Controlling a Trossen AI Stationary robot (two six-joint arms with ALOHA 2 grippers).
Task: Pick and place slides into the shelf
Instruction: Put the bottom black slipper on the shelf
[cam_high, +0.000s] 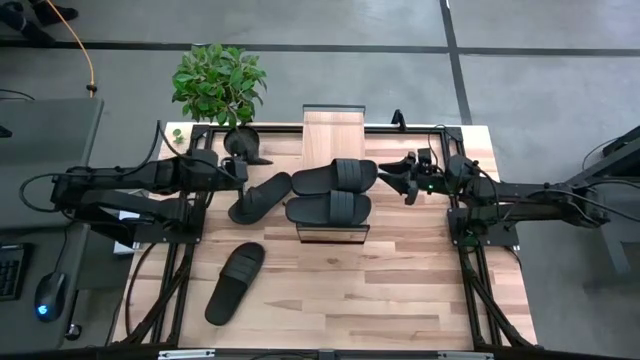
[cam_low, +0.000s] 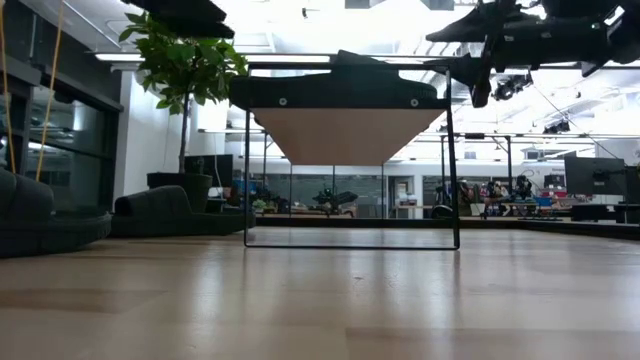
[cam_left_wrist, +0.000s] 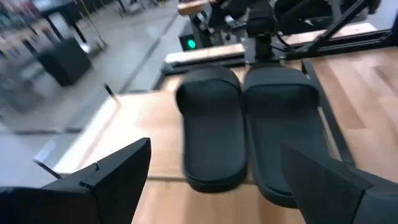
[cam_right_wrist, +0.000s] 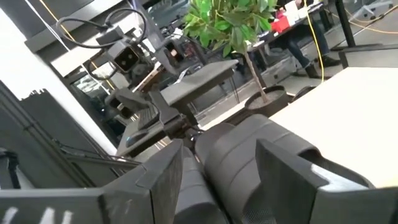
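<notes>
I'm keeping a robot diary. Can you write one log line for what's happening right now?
shelf: two slides on top | table: two slides left | left tool: open, empty | right tool: beside shelf slide

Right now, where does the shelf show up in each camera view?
High view: the shelf sits at centre, two sandals across it.
Low view: centre, seen from underneath.
Left wrist view: light wood under the two sandals.
Right wrist view: pale plank at right.
Shared landmark: the potted plant.

Two slides fill the shelf's near half; its far half is bare. A third slide lies just left of the shelf, a fourth toward the worktop's near-left corner. The plant blocks the far-left corner.
</notes>
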